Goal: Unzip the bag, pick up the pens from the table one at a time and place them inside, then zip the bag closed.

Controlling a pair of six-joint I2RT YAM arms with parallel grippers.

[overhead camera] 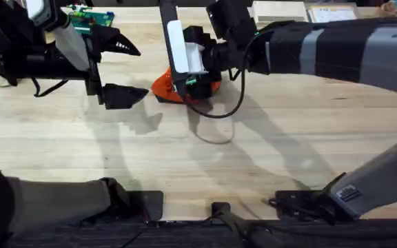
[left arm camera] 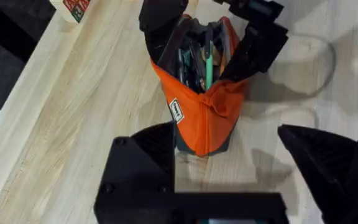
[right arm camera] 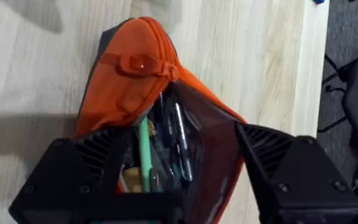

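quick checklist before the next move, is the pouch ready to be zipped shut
1. Bag unzipped and gaping: ok.
2. Green pen inside the bag, tip down among other pens: ok.
3. Right gripper fingers spread at the bag's open mouth, holding nothing: ok.
4. Left gripper open, apart from the bag: ok.
5. Zipper pull at the closed end, free to grab: ok.
6. No pens left on the table: cannot tell, the arms hide part of it.
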